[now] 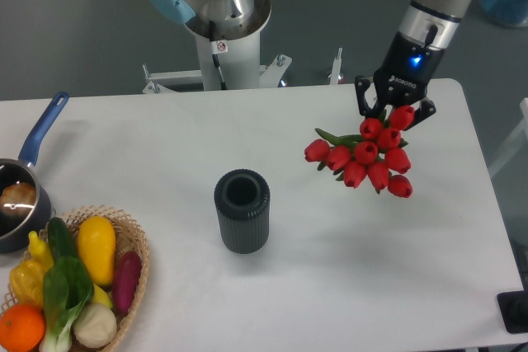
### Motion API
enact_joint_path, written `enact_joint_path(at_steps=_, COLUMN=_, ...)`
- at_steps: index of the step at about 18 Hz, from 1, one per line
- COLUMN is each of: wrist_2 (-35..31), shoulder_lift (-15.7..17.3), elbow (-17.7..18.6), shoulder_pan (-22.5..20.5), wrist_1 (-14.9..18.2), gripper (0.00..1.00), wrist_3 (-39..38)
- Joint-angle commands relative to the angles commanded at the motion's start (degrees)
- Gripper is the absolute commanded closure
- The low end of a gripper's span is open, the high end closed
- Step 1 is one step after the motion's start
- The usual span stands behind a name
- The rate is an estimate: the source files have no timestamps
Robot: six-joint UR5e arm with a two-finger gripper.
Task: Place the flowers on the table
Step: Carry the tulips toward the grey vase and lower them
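Note:
The flowers [363,154], a bunch of red tulips with green leaves, hang in the air over the right part of the white table [330,286]. The blooms face the camera, so the stems are hidden behind them. My gripper [394,111] sits just above and behind the bunch, shut on the flowers, with its black fingers showing on either side of the top blooms. A dark ribbed vase [242,210] stands upright near the table's middle, left of the bunch.
A wicker basket [132,241] of vegetables sits at the front left corner. A pot with a blue handle [40,133] rests at the left edge. The robot's base column [223,47] rises behind the table's far edge.

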State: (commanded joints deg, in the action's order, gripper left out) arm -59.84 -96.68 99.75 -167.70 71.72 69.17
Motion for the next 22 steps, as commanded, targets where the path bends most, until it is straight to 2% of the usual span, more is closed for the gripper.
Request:
enact_joint_path(at_steps=6, wrist_2=-1.4, shoulder_lift=0.2, elbow=1.2, shoulder_pan=-0.1, wrist_1=2.0, gripper=0.73, wrist_3=0.0)
enact_joint_path(at_steps=10, wrist_2=-8.0, shoulder_lift=-0.4, elbow=1.6, shoulder_pan=0.7, wrist_1=2.5, gripper=0.73, wrist_3=0.3)
enact_joint_path(at_steps=12, wrist_2=-8.2, shoulder_lift=-0.8, elbow=1.9, shoulder_pan=0.9, wrist_1=2.5, gripper=0.73, wrist_3=0.4)
enact_joint_path(at_steps=19, wrist_2=-8.0, shoulder_lift=-3.5, elbow=2.0, shoulder_pan=1.1, wrist_1=2.1, gripper=0.7, wrist_3=0.4)
enact_joint_path(at_steps=22, wrist_2=-8.0, shoulder_lift=-5.7, elbow=1.2, shoulder_pan=2.4, wrist_1=1.8, gripper=0.7, wrist_3=0.4)
